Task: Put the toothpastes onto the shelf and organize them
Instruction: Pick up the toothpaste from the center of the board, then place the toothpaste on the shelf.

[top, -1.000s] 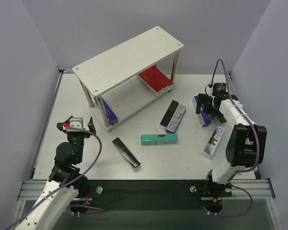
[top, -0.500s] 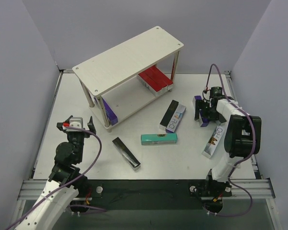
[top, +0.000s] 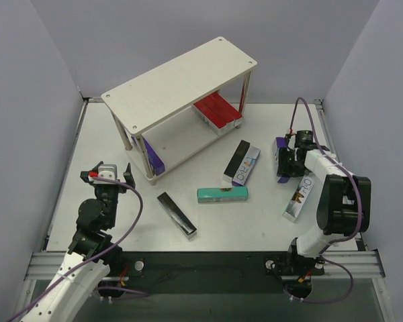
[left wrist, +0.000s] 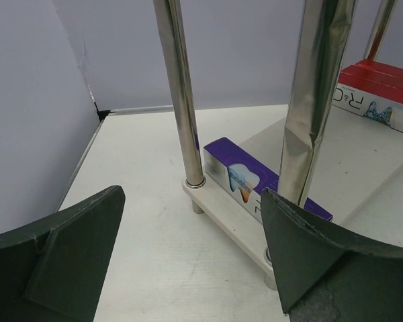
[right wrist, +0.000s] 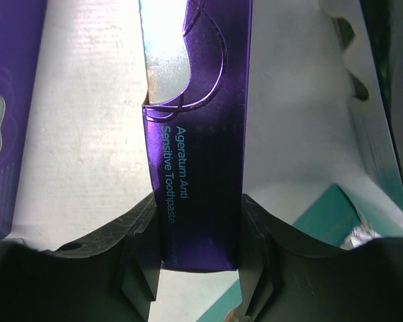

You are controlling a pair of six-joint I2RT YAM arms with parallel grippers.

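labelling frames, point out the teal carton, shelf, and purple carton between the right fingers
teal carton [top: 221, 194], top view, top face
shelf [top: 181, 84], top view, top board
purple carton [right wrist: 198, 168], right wrist view, printed face

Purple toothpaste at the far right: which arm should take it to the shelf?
Right: the right gripper pinches the purple toothpaste, while the left gripper hangs open and empty by the shelf.

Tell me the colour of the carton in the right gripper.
Glossy purple, pale blue lettering. The carton, in the right gripper, shows best in the right wrist view.
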